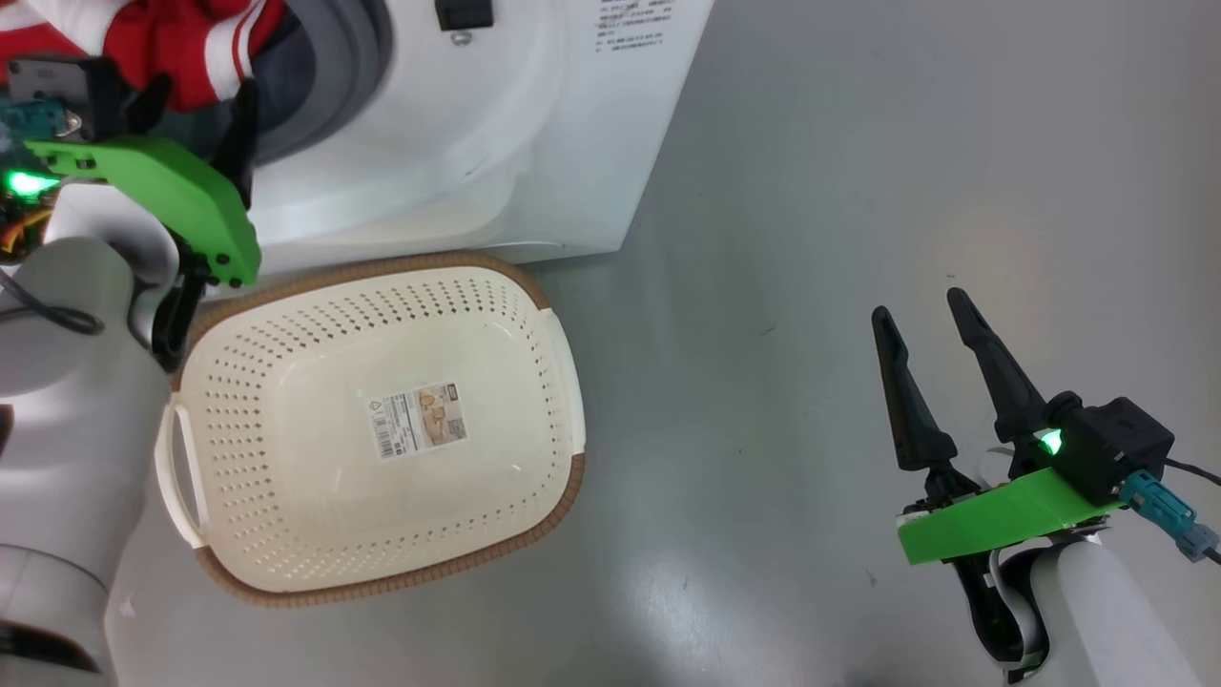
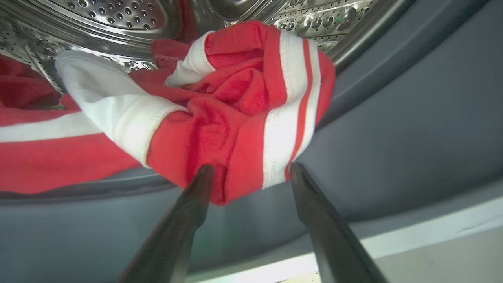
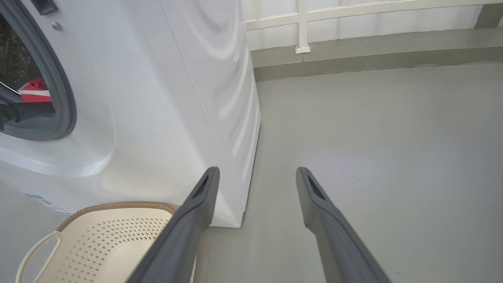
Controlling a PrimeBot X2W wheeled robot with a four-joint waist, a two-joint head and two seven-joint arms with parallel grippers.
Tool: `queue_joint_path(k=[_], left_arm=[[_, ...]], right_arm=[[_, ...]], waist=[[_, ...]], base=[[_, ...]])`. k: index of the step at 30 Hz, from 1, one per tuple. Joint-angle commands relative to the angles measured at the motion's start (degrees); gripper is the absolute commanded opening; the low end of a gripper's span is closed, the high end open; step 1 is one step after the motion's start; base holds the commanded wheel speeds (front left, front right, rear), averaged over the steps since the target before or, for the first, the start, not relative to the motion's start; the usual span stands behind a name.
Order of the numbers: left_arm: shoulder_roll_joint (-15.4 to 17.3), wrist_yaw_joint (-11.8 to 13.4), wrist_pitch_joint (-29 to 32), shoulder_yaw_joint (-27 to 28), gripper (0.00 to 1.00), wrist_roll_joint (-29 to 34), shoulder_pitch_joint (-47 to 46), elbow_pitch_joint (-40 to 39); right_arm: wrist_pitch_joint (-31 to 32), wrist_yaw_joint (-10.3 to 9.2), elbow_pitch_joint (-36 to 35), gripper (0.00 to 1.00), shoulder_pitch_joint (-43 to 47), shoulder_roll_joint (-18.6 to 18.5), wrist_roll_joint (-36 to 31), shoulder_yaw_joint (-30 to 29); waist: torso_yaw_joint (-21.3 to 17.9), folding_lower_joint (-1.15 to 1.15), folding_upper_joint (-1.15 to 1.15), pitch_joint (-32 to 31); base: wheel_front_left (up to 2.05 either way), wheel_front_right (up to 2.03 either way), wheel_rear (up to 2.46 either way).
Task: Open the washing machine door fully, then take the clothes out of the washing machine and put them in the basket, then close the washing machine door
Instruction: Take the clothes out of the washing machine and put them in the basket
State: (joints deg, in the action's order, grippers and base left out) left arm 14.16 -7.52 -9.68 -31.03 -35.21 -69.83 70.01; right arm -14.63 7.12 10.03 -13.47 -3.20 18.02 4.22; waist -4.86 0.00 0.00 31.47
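**Handling the Clothes at the Drum Lip**

We treat the clothes [image 2: 235, 110] as light, soft and limp. They are red fabric with white stripes and a white cuff, bunched in the drum [image 2: 110, 11] of the washing machine [image 1: 534, 124]. One fold spills over the lower lip of the grey gasket [image 2: 393, 118]. We expect such fabric to slip little, but it will trail, may drag on the lip, and may bring a second garment along. We recommend taking hold of the thick bunched fold at the lip, where several layers give the fingers bulk to clamp, and not a single flat edge.

The left gripper [image 2: 251, 167] reaches into the opening with its fingers spread wide on either side of that fold and nothing clamped. We cannot tell whether the tips touch the fabric. The right gripper [image 1: 916, 305] hovers over the floor [image 1: 811, 191], well apart from the machine, fingers wide and holding nothing. The basket [image 1: 286, 496] stands on the floor just beside the machine's front, below the opening.
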Motion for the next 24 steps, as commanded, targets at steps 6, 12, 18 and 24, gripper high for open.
queue_joint_path(k=[6,12,18,24], left_arm=[[3.0,0.0,-1.3,-1.3,0.28,-1.7,-2.2,0.0],[2.8,0.0,-2.7,-2.1,0.02,-3.3,-1.8,0.2],[2.7,0.0,-4.9,-1.3,0.0,-5.0,-0.1,-0.7],[3.3,0.8,-5.3,2.6,0.0,-4.7,3.4,-6.4]], right_arm=[[-0.4,0.36,-1.6,1.0,-0.3,0.3,0.7,1.2],[-0.4,0.36,-1.8,1.0,-0.1,0.3,0.5,1.0],[-0.4,0.36,-1.3,1.0,0.3,0.3,0.3,0.5],[-0.4,0.36,-1.2,1.0,1.0,-0.1,0.1,0.2]], waist=[[-0.4,0.0,0.0,0.4],[0.0,0.0,0.0,0.0],[1.2,0.0,0.0,-1.5],[2.4,0.0,0.0,-3.3]], base=[[0.0,0.0,0.0],[0.0,0.0,0.0],[0.0,0.0,0.0],[0.0,0.0,0.0]])
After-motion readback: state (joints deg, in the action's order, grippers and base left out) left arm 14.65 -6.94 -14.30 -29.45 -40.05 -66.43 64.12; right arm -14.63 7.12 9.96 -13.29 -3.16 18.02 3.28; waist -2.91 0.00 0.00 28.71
